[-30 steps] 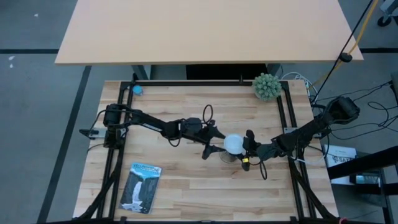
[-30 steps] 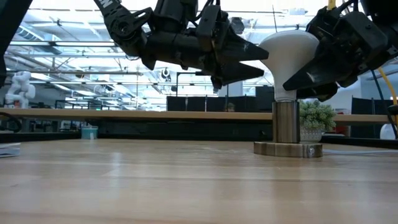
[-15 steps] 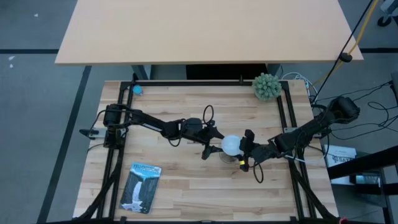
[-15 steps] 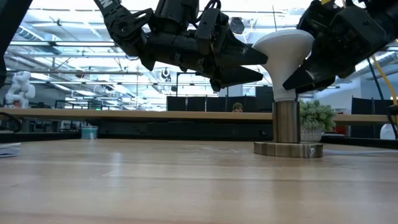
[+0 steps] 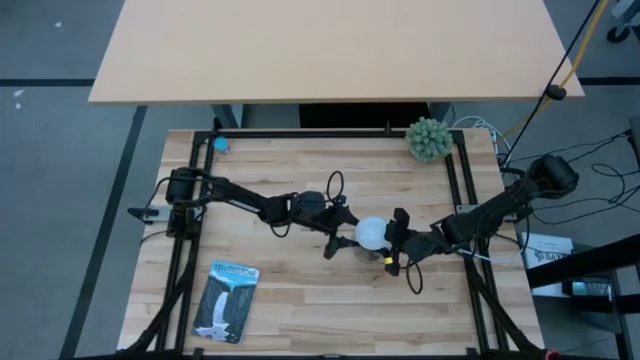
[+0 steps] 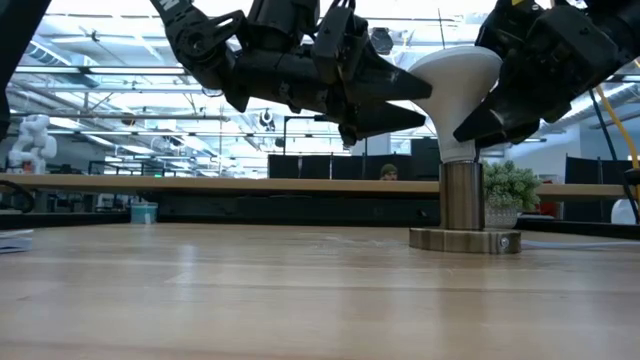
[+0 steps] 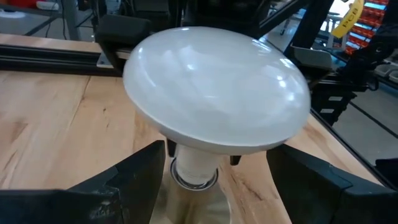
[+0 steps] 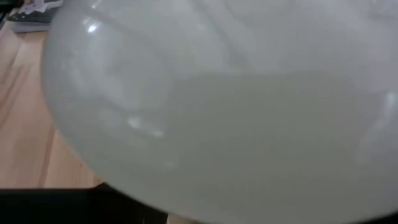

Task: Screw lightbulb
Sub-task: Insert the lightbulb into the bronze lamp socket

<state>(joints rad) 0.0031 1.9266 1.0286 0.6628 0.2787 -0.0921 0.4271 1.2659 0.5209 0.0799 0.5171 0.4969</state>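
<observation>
The white lightbulb stands with its neck in a metal socket on a round flat base at mid-table. Its globe leans a little. My left gripper is open. It comes in from the table's left, with one finger on each side of the bulb's neck below the globe, and a gap shows on both sides. My right gripper comes from the table's right and is part open at the globe, which fills the right wrist view. My right gripper has the bulb's neck, below the globe, between its two part-open fingers, not gripped. The fingers slant down from the right. The globe itself hides the pads in the right wrist view. The bulb's neck stays in the socket and the globe leans slightly.
A green plant ball sits at the far right corner. A small blue object lies at the far left, and a printed packet lies near the front left. Black frame rails run along the table's sides.
My right gripper has risen a little and tipped its fingers. The bulb's globe has leaned toward the table's left while the neck stayed in the socket.
</observation>
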